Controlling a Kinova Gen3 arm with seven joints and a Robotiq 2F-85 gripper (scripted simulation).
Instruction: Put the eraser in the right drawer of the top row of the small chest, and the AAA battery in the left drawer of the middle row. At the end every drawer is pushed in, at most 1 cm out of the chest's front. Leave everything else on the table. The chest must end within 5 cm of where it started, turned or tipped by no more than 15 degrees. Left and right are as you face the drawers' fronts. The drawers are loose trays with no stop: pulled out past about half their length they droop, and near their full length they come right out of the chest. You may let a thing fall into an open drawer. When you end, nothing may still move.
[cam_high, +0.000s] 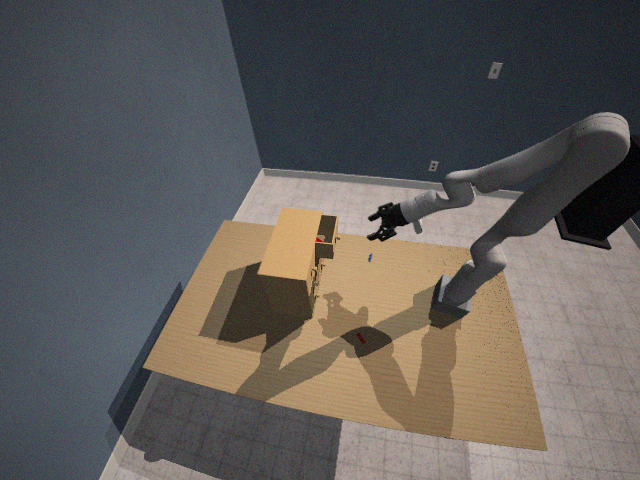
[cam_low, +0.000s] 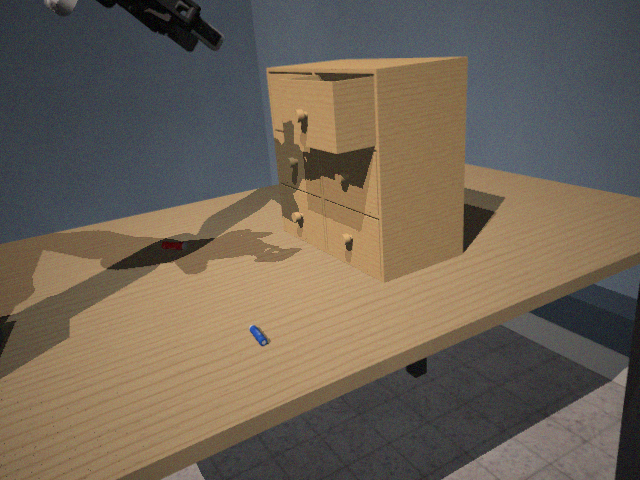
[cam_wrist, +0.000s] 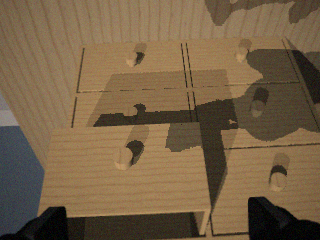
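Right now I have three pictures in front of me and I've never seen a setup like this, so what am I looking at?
This is a robot arm bolted to a table, ending in a two-fingered gripper. One picture looks down from above, one from beside the table, and one from a camera on the wrist, where the dark fingers frame the bottom corners. On the table stands a small chest with one top drawer pulled out and something red inside. A blue battery and another red thing lie loose. The gripper is open and holds nothing.

Hard-edged overlapping shadows across the table (cam_high: 480, 392); dim, grainy walls.
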